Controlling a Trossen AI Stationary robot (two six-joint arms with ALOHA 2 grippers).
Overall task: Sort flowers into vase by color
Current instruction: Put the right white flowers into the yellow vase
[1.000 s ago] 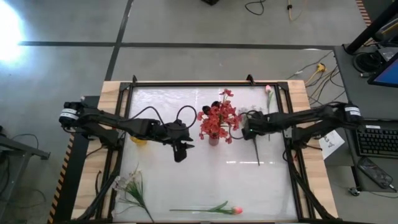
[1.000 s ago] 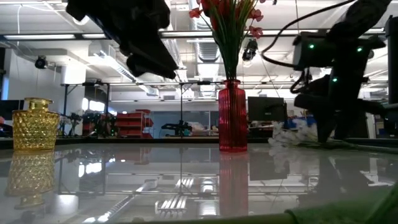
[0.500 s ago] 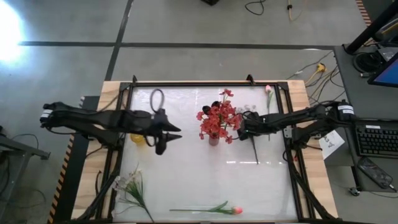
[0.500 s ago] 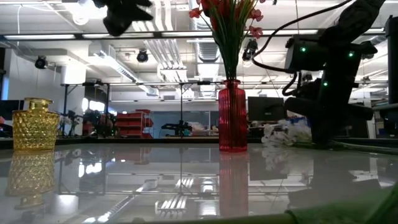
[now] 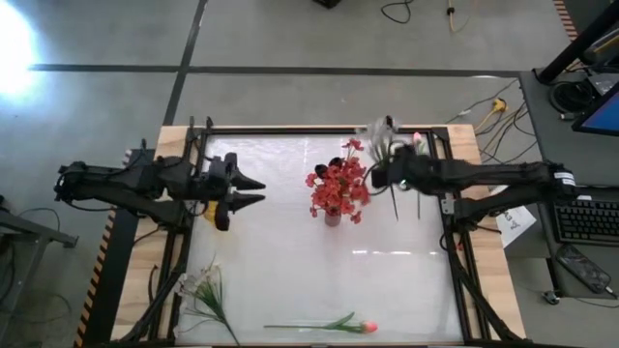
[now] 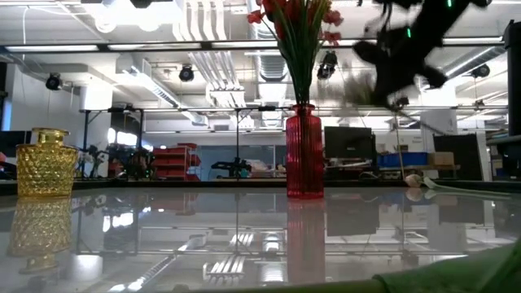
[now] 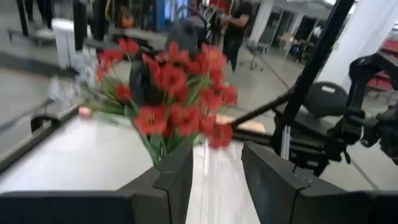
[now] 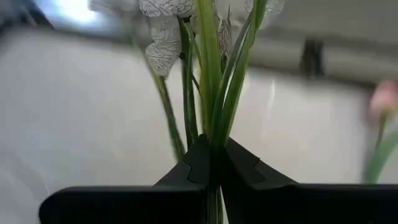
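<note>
Stems of the white spray [image 8: 208, 81] sat clamped in the shut right pincer [image 8: 211, 163], lifted above the worktop [image 5: 319, 271] beside the red vase [image 6: 304, 151]. We judged it needed the yellow vase [image 6: 46, 163] instead; left pincer [image 7: 214, 168] hovered part-open, empty.

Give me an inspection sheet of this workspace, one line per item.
Surface: glossy white table top in a dark frame with wooden edges.
Job's things: red vase holding red flowers mid-table; yellow vase near the left arm; white spray and pink bud lying at the near edge; another pink bud at the far right; white flower stems held in the air.
Clutter: nothing seen.
Grippers: left gripper, jaws apart, empty, beside the yellow vase; right gripper, jaws shut on the white flower stems, right of the red flowers.
Cables: loose leads on the floor at right.
Surroundings: keyboard at right; open workshop behind.
</note>
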